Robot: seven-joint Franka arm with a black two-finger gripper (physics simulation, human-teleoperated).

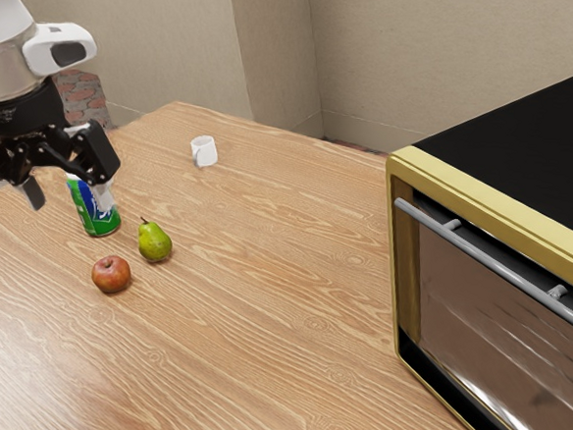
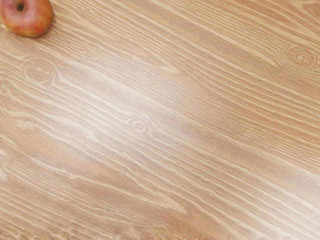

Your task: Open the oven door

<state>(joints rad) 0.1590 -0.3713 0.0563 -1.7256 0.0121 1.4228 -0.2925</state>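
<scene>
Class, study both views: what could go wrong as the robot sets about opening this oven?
The open gripper hangs close by the green can, so a low sweep might topple it. The pear and apple look round enough to roll if bumped. The oven's bar handle is slim, so a misaligned grasp could slip off.

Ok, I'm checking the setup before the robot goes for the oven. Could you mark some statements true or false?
1. The gold-trimmed black oven has its glass-fronted door shut. True.
2. The black two-finger end effector grips the silver bar handle. False: it is open, well away from the handle.
3. The small white mug stands on the wooden table. True.
4. The green pear sits on the oven. False: it is on the table.
</scene>
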